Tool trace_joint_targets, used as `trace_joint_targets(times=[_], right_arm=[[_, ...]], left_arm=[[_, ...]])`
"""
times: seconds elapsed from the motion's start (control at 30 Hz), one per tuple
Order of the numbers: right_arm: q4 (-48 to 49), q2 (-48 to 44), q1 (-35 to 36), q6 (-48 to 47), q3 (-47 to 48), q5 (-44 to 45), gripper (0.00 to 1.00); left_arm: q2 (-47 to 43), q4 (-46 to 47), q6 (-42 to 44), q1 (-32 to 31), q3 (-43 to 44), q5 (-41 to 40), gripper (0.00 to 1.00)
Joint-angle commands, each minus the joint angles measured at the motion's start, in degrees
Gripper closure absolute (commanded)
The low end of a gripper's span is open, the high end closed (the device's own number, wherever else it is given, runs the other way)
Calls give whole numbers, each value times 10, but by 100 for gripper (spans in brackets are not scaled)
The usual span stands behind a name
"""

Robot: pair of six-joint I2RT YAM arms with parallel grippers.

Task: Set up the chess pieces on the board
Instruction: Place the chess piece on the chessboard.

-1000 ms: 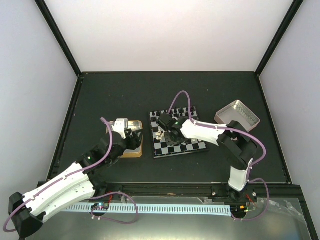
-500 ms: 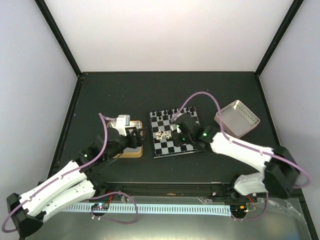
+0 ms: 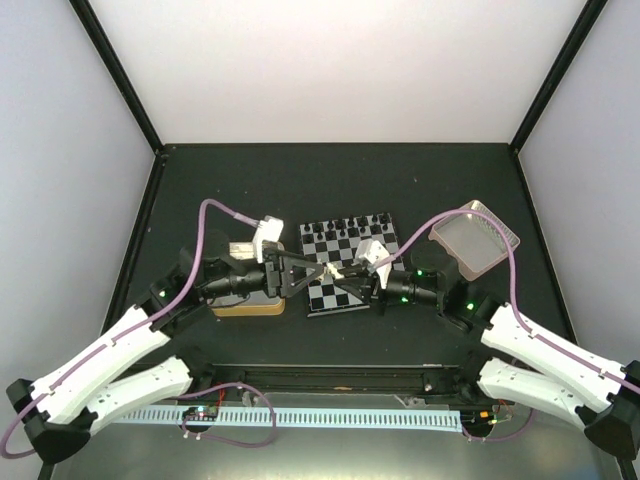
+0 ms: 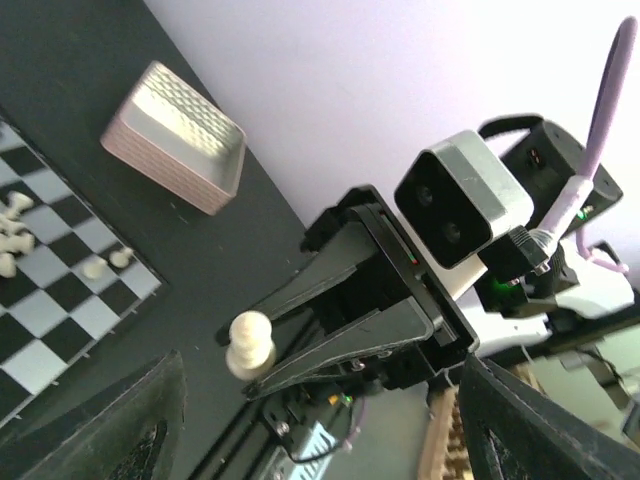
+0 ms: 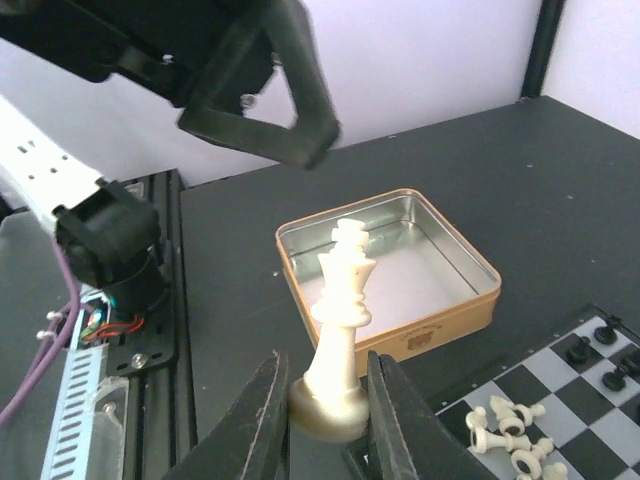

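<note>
The left end effector (image 3: 305,273) is released, jaws wide. The right end effector (image 5: 328,400) is grasping the tall cream piece (image 5: 345,300) by its base, just ahead of the left one. Early release would likely drop it onto the board (image 3: 345,240) beneath, scattering the loose pieces (image 5: 510,425).

The left arm (image 3: 110,350) and right arm (image 3: 545,345) have white shelled links, black joints and bases, and small green lights (image 3: 405,297) at the joints. A purple cable (image 3: 212,212) loops from each wrist. A pale grey two-lens camera block (image 4: 460,205) sits above black, triangular-framed fingers (image 4: 345,345).
</note>
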Motion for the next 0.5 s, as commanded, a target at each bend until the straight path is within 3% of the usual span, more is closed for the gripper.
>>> trace_joint_targets(times=[0.0, 0.17, 0.37, 0.47], right_arm=[[9, -3, 0, -45, 12, -70, 90], [-11, -2, 1, -49, 19, -76, 90], [-6, 1, 0, -43, 19, -66, 90], [-2, 2, 0, -41, 19, -61, 90]], left_arm=[[44, 21, -23, 4, 32, 122, 29], [103, -3, 2, 4, 65, 140, 52], [133, -14, 28, 4, 71, 162, 69], [139, -24, 39, 4, 71, 165, 71]])
